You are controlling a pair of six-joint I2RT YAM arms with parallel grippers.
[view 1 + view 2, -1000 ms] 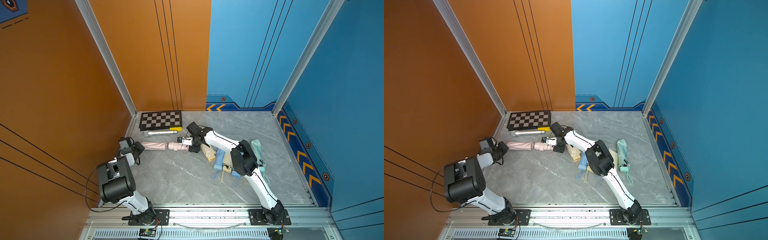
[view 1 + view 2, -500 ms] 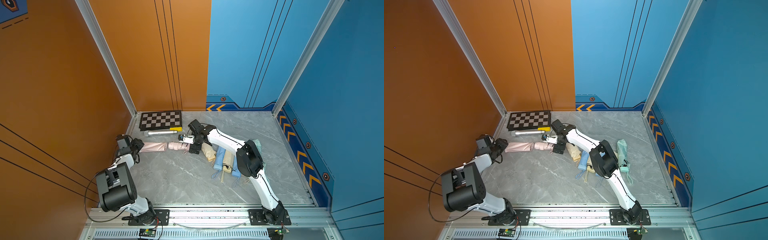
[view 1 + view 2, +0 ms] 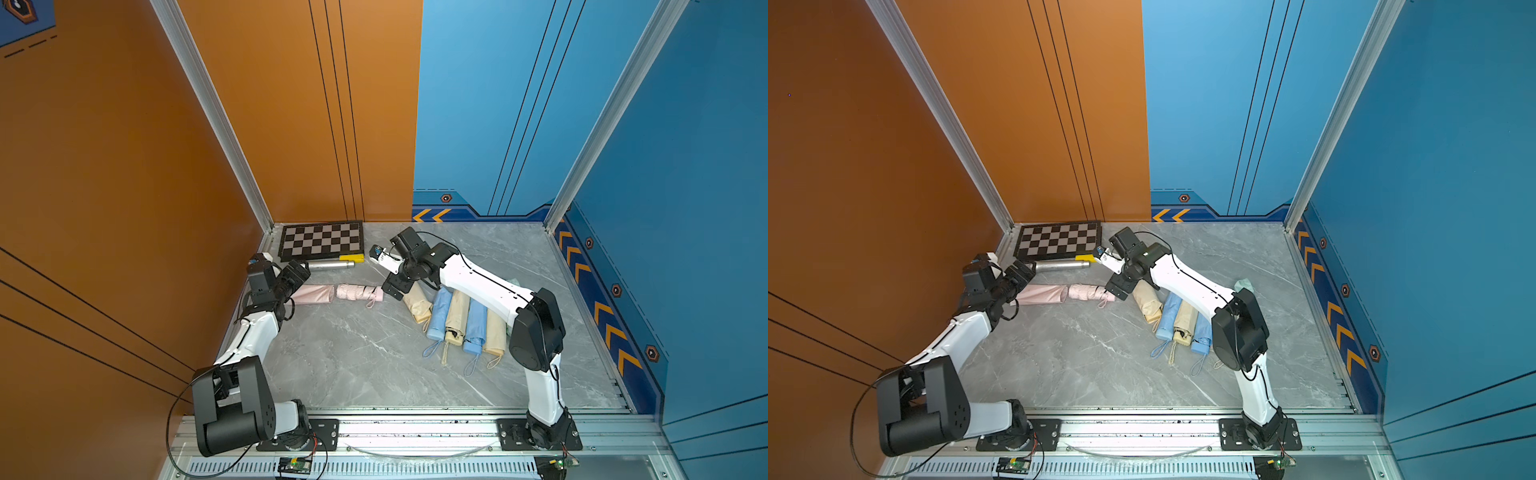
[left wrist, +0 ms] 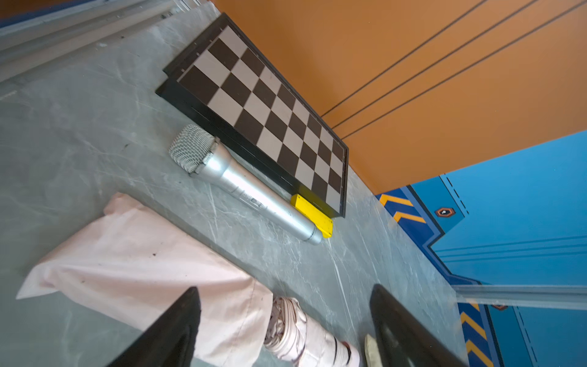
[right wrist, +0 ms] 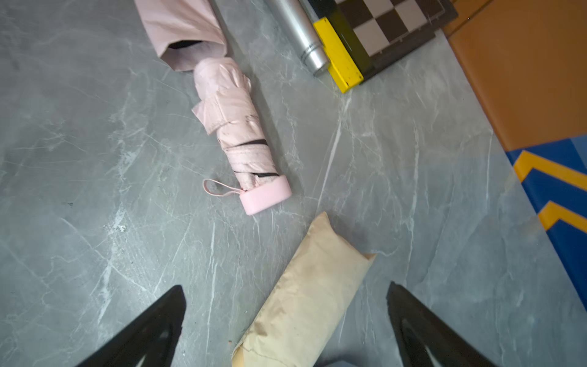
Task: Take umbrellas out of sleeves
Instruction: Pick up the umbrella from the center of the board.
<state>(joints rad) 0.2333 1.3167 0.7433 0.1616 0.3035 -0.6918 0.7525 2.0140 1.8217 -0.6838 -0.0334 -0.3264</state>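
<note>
Apparently the pink umbrella [image 5: 238, 133] is almost free. It lies flat on the table [image 3: 353, 365], and its long axis makes one line with the pink sleeve [image 4: 143, 270], running from our left arm's side towards our right. Its handle with the cord points at our right gripper [image 5: 286, 286]. Its tip touches the sleeve's mouth, but we cannot tell if it sits a little inside.

We judge that this line suits the work: the sleeve end is for one arm, the handle end for the other. Our left gripper [image 4: 285, 287] hangs over the sleeve with the jaws spread wide and holds nothing. The right one is spread and empty too, above a cream sleeve [image 5: 311, 295] that looks full, probably the next one.
</note>
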